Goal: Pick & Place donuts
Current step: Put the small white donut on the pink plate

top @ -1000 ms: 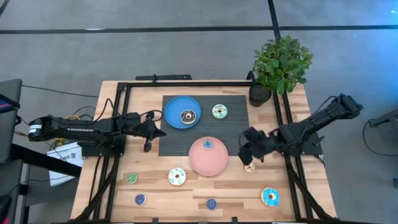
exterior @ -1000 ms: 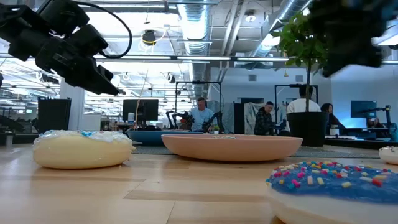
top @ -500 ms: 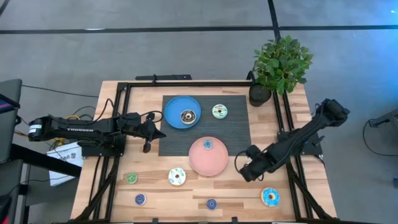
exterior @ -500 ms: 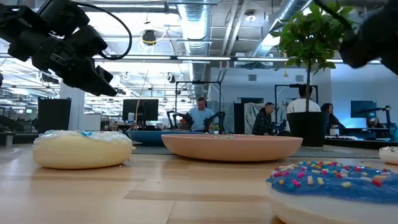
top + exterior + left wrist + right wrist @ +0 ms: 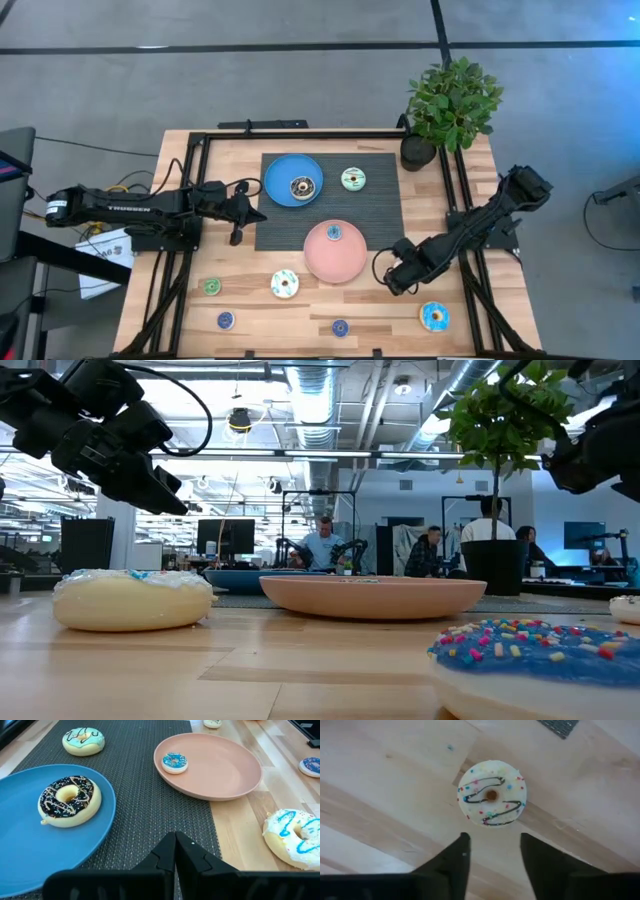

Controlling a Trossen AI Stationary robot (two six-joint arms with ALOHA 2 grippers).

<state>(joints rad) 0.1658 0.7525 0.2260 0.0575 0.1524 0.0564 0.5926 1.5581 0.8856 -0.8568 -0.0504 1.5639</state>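
- Donut, white-iced with dark squiggles, lies free on the bare wooden surface just right of the pink plate.
- Your right hand hovers directly above it, fingers apart, nothing held.
- Approach step; next, you lower to straddle the ring, then close.
- Left hand waits together by the blue plate.

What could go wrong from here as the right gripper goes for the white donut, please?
The right gripper is open above the white donut, which sits ahead of the fingers, not between them; closing now could miss or push it. The pink plate lies close by, so a sideways sweep might knock its rim.
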